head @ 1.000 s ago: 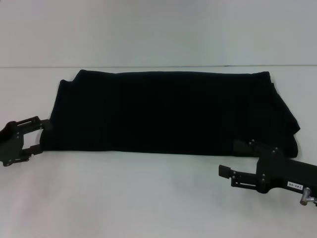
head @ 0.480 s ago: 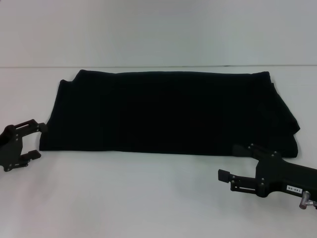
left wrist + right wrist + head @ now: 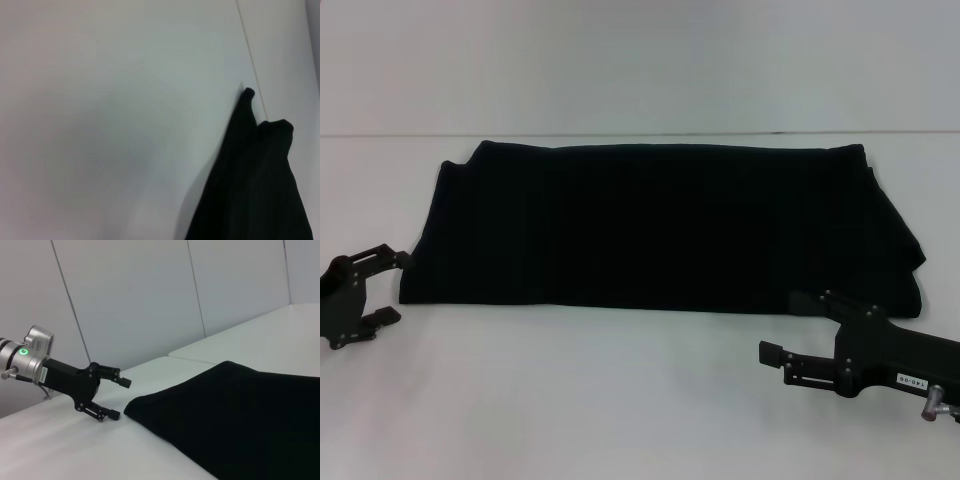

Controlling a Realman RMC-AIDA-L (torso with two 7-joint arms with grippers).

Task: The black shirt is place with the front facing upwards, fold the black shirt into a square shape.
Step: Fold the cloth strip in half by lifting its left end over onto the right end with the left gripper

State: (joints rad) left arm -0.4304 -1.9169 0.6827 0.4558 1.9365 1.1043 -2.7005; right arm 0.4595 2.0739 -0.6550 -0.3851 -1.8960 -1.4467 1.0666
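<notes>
Shirt [image 3: 660, 225] lies mid-frame on white surface [image 3: 620, 400], already a wide folded band, no print showing. Judged partway: still needs crosswise folds to make a square. Left pincer [image 3: 388, 288] lower left, right pincer [image 3: 782, 325] lower right, both apart, empty, just off the shirt edge.

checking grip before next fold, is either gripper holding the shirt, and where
Nothing is held. The left gripper is open beside the black cloth shirt, clear of its near left corner; the right gripper is open just off its near edge.
</notes>
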